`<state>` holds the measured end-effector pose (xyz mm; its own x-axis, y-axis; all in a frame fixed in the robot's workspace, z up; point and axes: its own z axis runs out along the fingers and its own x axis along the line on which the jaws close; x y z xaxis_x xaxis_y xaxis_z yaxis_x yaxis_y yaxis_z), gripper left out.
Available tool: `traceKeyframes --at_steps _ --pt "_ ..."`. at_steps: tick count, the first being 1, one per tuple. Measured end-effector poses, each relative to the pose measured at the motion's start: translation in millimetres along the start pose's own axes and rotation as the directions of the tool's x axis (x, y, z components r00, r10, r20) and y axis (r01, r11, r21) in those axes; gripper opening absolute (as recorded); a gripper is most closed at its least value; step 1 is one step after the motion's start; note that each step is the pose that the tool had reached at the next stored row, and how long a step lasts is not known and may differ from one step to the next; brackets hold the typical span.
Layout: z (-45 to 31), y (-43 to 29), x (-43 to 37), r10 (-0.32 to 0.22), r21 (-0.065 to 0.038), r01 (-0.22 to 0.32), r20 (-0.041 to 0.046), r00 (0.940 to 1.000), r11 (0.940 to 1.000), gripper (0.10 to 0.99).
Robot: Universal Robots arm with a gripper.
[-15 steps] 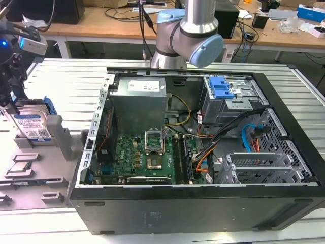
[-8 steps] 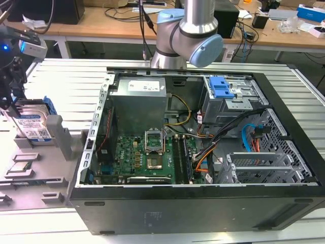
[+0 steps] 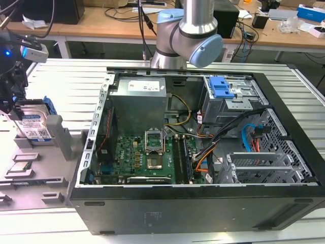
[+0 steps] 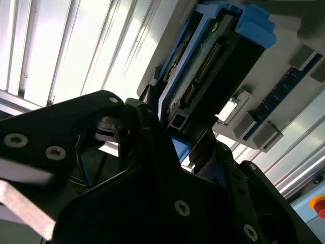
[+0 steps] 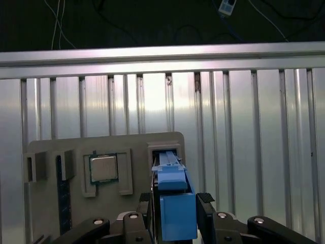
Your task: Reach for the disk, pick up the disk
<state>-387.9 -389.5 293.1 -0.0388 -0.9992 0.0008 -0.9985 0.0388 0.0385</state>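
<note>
The disk (image 3: 34, 125) stands on edge in a slot of the grey holder plate (image 3: 61, 137) at the exterior view's left, its white-and-blue label facing out. My gripper (image 3: 14, 101) is down over its top end. In the first wrist view the disk's blue caddy (image 5: 175, 203) runs between my two black fingers (image 5: 205, 204), which press against both of its sides; my gripper (image 5: 175, 199) is shut on the disk. The second wrist view looks along the disk's connector edge (image 4: 203, 66) from behind the black gripper body. The disk's lower end still sits in the slot.
A processor chip (image 5: 103, 168) lies in a recess of the same holder plate (image 5: 51, 147), beside the disk. A large open computer case (image 3: 193, 142) stands on the ribbed metal table (image 3: 66, 76), toward the exterior view's right. The arm's base (image 3: 185, 35) rises behind the case.
</note>
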Motion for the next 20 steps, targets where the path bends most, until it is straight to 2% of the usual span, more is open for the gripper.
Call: traceKeyframes --at_steps 8,9,11,20 --pt "0.1 0.0 0.0 0.000 0.000 0.000 -0.0007 1.0000 1.0000 0.482" --pt "0.1 0.0 0.0 0.000 0.000 0.000 -0.0007 1.0000 1.0000 0.467" --pt "0.1 0.0 0.0 0.000 0.000 0.000 -0.0010 1.0000 1.0000 0.369" --pt "0.1 0.0 0.0 0.000 0.000 0.000 -0.0035 1.0000 1.0000 0.369"
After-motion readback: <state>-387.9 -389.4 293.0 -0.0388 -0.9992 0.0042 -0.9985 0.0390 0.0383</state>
